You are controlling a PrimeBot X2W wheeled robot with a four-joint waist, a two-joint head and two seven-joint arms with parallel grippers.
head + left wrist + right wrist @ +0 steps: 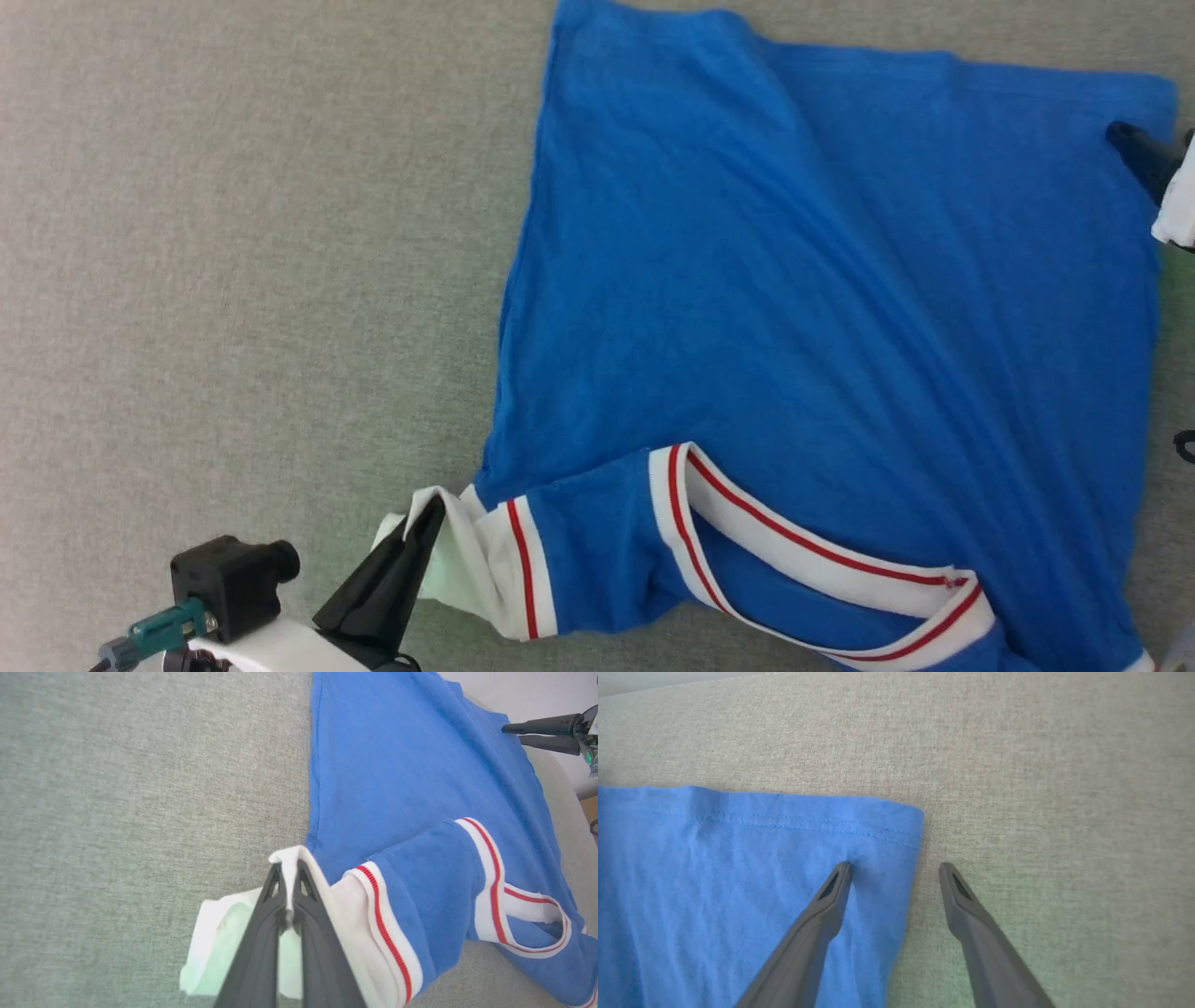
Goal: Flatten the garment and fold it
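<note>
The garment (822, 308), a bright blue jersey with white sleeves and red-and-white trim, lies spread on the grey cloth surface with its plain side up. Its striped collar (803, 551) sits near the bottom edge of the head view. My left gripper (428, 519) is shut on the white sleeve (289, 858) at the garment's lower left corner. My right gripper (894, 870) is open at the garment's (738, 882) far right hem corner, one finger over the blue cloth and the other over bare surface. In the head view its dark fingertips (1134, 147) rest at that corner.
The grey fabric surface (243, 280) stretches wide to the left of the garment. A pale edge of the surface (556, 793) and wall show at the right of the left wrist view.
</note>
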